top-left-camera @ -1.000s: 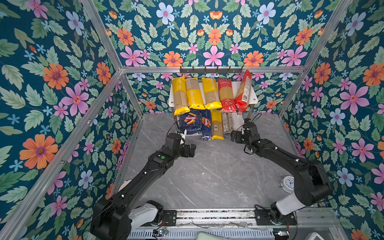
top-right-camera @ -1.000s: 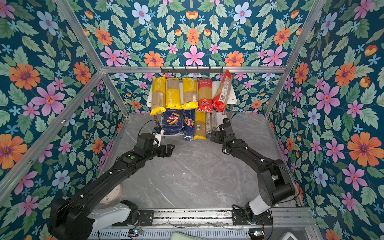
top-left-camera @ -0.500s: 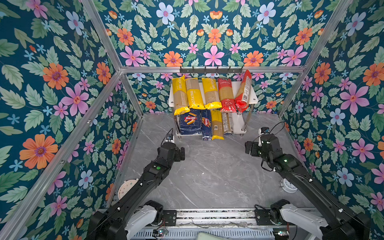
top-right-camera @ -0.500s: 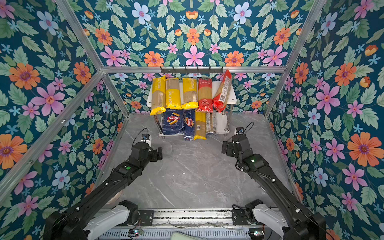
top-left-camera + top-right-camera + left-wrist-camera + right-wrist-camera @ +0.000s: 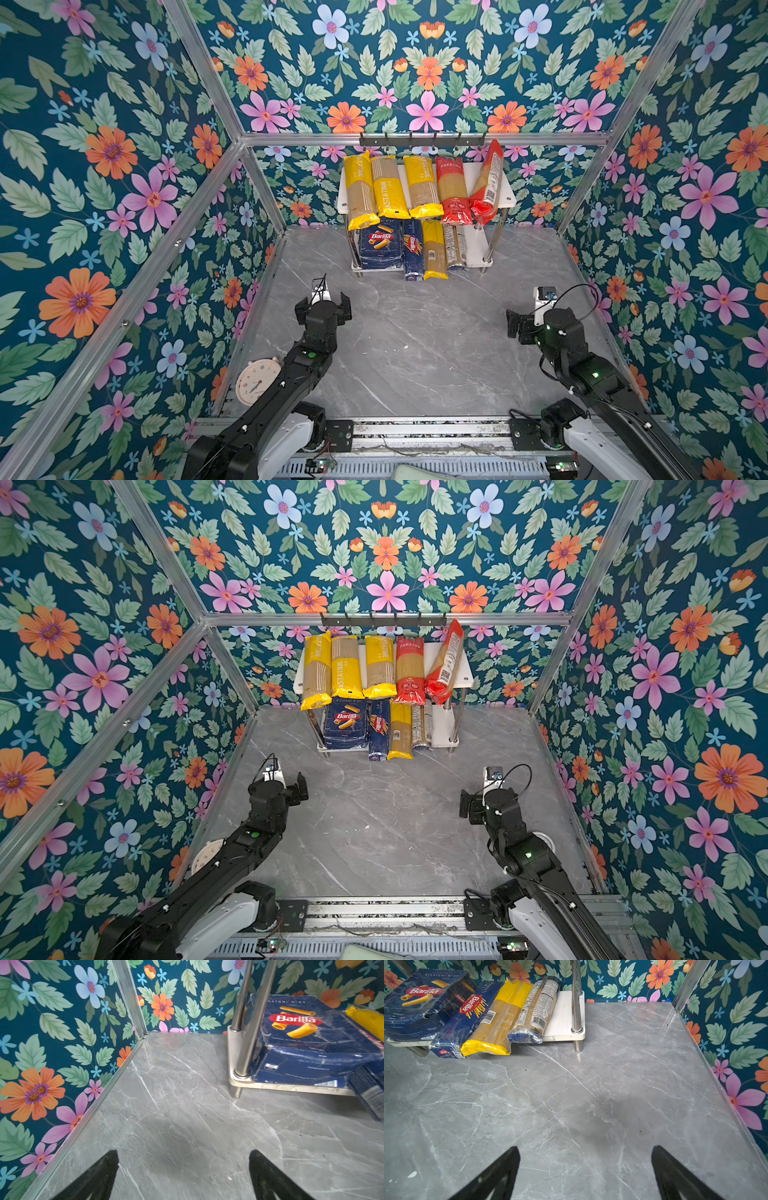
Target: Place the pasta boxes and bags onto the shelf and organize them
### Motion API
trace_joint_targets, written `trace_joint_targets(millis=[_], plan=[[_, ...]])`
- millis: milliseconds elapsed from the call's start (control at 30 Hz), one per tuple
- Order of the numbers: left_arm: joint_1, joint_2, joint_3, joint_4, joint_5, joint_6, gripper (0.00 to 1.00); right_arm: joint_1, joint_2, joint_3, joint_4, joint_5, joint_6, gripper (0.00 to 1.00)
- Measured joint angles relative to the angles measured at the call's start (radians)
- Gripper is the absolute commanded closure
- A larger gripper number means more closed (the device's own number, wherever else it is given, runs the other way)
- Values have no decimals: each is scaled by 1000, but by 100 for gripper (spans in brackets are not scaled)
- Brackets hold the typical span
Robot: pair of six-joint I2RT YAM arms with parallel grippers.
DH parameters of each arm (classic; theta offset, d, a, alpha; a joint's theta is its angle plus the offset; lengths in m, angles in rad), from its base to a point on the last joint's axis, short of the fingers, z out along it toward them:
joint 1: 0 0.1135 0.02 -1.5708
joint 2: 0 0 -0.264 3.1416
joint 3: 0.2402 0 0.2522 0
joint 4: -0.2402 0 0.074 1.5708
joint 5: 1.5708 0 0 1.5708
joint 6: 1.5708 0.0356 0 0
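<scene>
Shelf (image 5: 508, 198) stands well beyond left hand (image 5: 184, 1154) and right hand (image 5: 585, 1148), both spread empty.

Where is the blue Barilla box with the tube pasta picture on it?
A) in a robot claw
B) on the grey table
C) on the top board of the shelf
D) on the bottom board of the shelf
D: the Barilla box lies flat on the lower white board of the shelf, at its left end, under the row of yellow bags on the top board.
</scene>
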Motion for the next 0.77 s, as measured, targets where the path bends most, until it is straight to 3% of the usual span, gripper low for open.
trace_joint_targets(millis=[233, 500, 767], plan=[[85, 94, -140, 304, -45, 35, 1, -24, 81, -110, 234, 69, -47, 1], [194, 361, -248, 738, 69, 35, 1, -74, 307, -198, 522, 132, -77, 1], [264, 488, -209, 959, 190, 58, 1, -291, 394, -266, 756, 56, -94, 1]])
